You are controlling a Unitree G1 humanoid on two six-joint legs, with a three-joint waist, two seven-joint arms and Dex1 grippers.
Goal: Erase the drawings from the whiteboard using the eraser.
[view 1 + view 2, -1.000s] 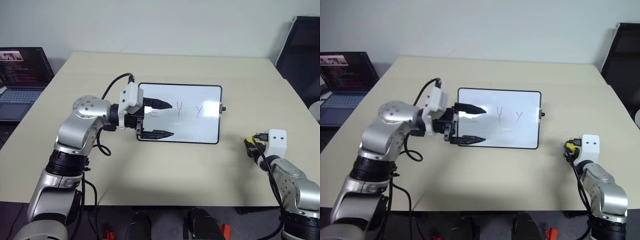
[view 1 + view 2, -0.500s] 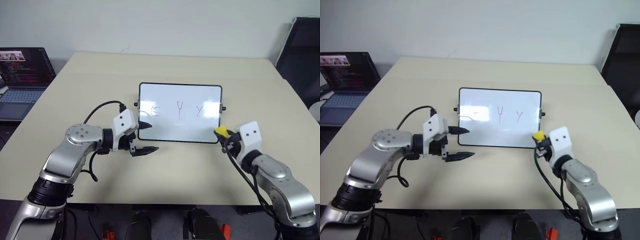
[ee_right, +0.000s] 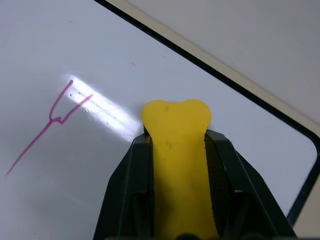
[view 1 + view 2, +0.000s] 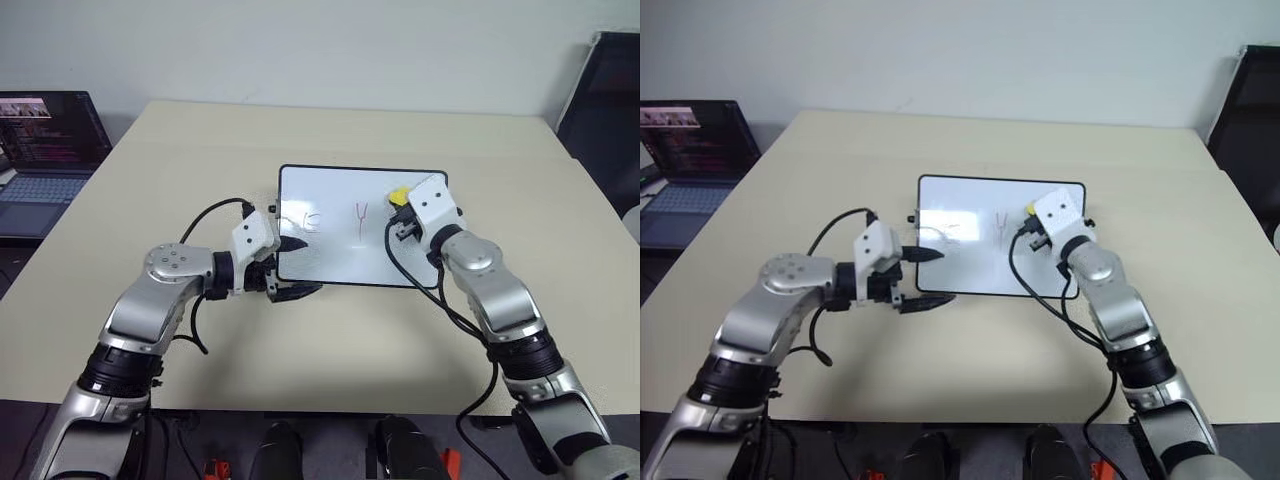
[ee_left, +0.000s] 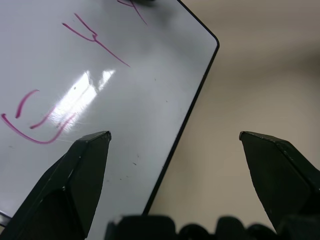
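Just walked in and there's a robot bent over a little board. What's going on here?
It is set to wipe marker drawings off a whiteboard on the table. The right gripper is shut on a yellow eraser, held over the board's right part near a Y-shaped mark. The left gripper is open at the board's near left corner, its fingers straddling the board's edge. An E-like mark and a Y are visible, unerased.

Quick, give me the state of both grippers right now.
Left gripper: open, holding nothing, straddling the whiteboard's near edge.
Right gripper: shut on the eraser, over the whiteboard.
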